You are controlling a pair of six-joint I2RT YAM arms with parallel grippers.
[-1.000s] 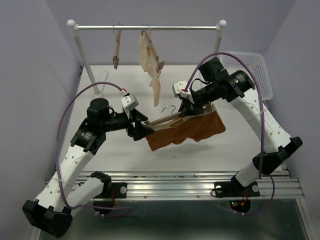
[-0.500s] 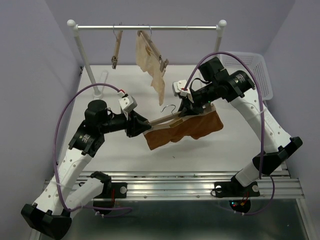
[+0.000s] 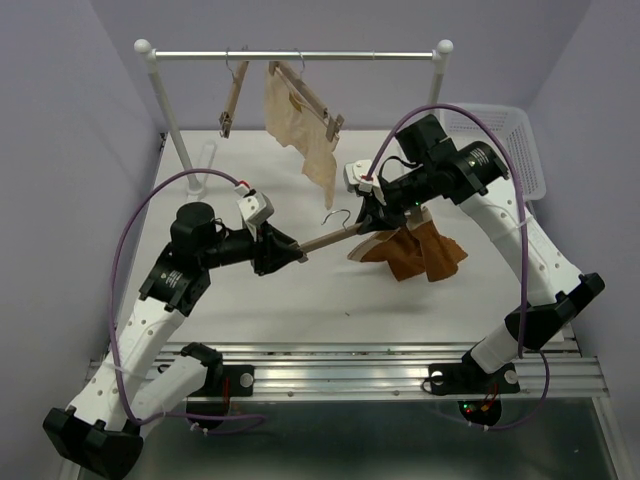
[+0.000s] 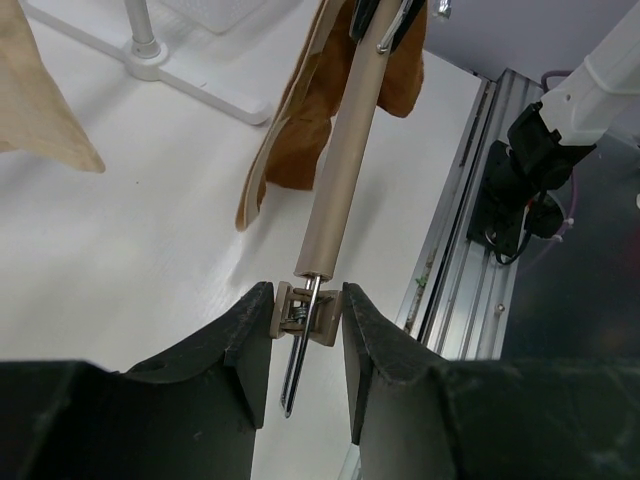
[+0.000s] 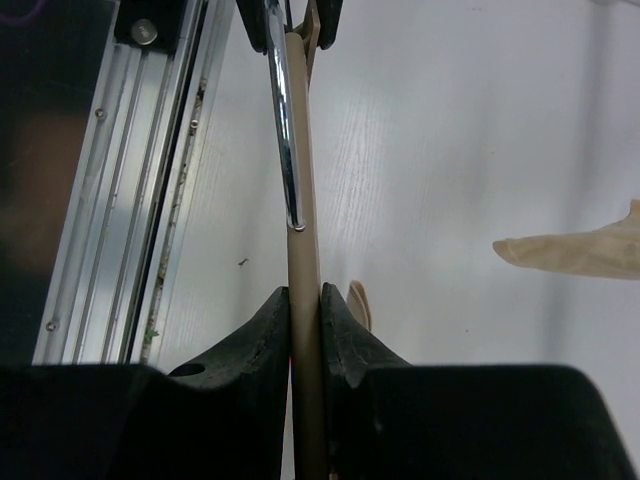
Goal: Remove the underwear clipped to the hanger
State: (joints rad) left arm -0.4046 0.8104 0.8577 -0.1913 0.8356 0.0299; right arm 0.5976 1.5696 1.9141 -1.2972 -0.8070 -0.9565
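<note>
The rust-orange underwear [image 3: 415, 250] hangs bunched from the right end of a wooden hanger [image 3: 330, 238] held above the table; its left end hangs free of the left clip. My left gripper [image 3: 298, 250] is shut on that clip [image 4: 307, 312], with one finger pressed on each side of it. My right gripper [image 3: 372, 215] is shut on the hanger's bar [image 5: 303, 260] just below the metal hook [image 5: 285, 120]. In the left wrist view the orange cloth [image 4: 310, 120] dangles beside the bar. The pale beige underwear [image 3: 300, 120] hangs clipped to another hanger on the rail.
A white rack with a metal rail [image 3: 295, 56] stands at the back of the table, also carrying a bare wooden hanger [image 3: 232, 100]. A white basket [image 3: 500, 135] sits at the back right. An aluminium rail [image 3: 350, 365] runs along the table's near edge.
My left gripper closed onto the left clip. The orange underwear's left end came free and swung right, and now hangs bunched from the right end. The beige underwear swayed on the rail.
</note>
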